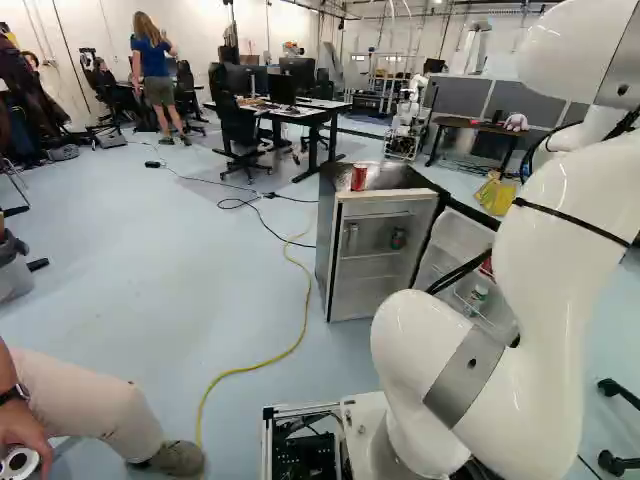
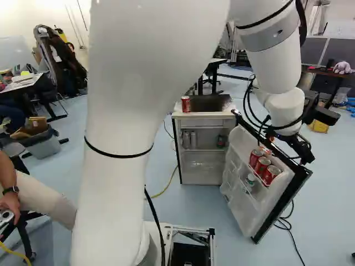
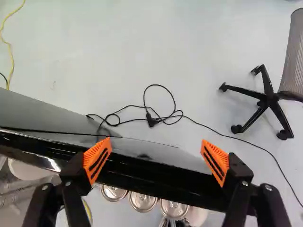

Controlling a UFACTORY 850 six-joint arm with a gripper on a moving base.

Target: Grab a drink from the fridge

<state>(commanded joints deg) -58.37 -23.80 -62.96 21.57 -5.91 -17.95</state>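
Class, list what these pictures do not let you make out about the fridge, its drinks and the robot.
- Whether the end effector touches the door: wrist view looks along it, hiding depth; too small and dark in the right base view.
- What the dark can contains: too small, both base views.
- Contents low in the fridge: blurred, both base views.

A robotics lab with office furniture is shown: another robot, white and jointed (image 1: 406,116), is seen far off beside grey upright partition panels (image 1: 500,98). Farther left, black flat monitors (image 1: 298,72) are set on white-topped, black-legged desks (image 1: 322,111), and a long yellow cable (image 1: 240,371) is laid across the pale blue floor (image 1: 150,280).
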